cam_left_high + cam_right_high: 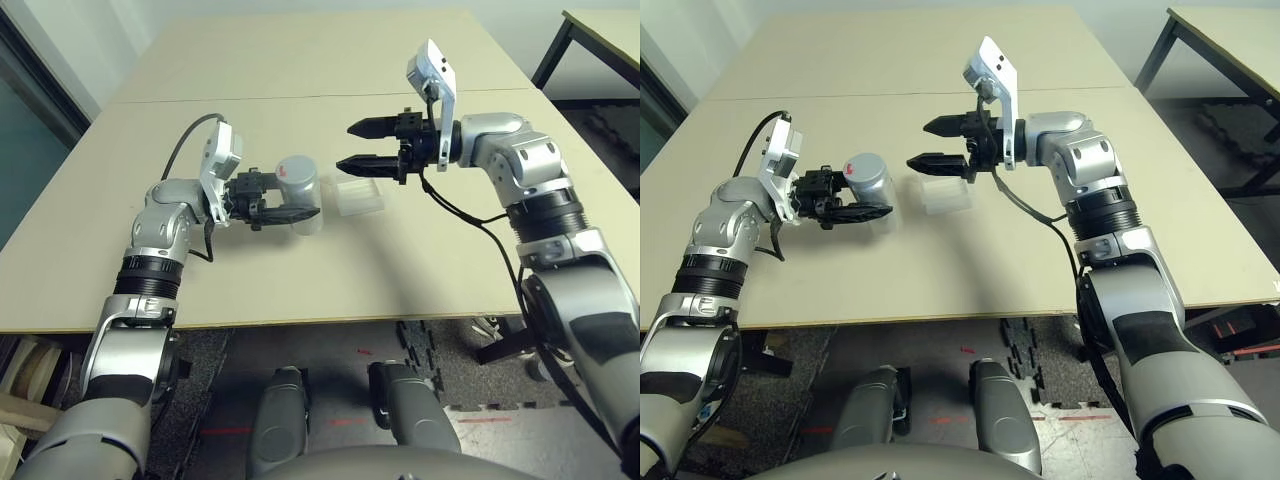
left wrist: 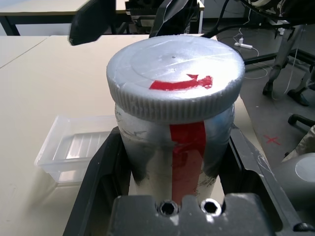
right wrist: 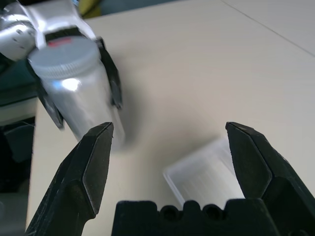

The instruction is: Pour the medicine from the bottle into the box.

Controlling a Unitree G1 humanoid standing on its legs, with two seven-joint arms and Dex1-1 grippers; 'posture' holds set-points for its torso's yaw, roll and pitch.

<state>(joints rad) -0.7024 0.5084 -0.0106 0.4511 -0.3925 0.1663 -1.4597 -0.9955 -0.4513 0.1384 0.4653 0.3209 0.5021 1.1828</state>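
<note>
Bottle [image 1: 297, 187] capped, clenched in left fingers [image 1: 283, 212]; right fingers [image 1: 365, 145] released above box [image 1: 360, 196]; table edges seemingly distant.

Beige table [image 1: 300, 60], dark floor mats [image 1: 440, 370]

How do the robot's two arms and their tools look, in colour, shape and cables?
Both arms are silver metal with rounded joints and black ribbed rings near the elbows. Each wrist carries a white, flat camera bracket. A thin black cable loops along each forearm. The left tool and right tool are black, each with two pointed, wedge-shaped fingers.
</note>
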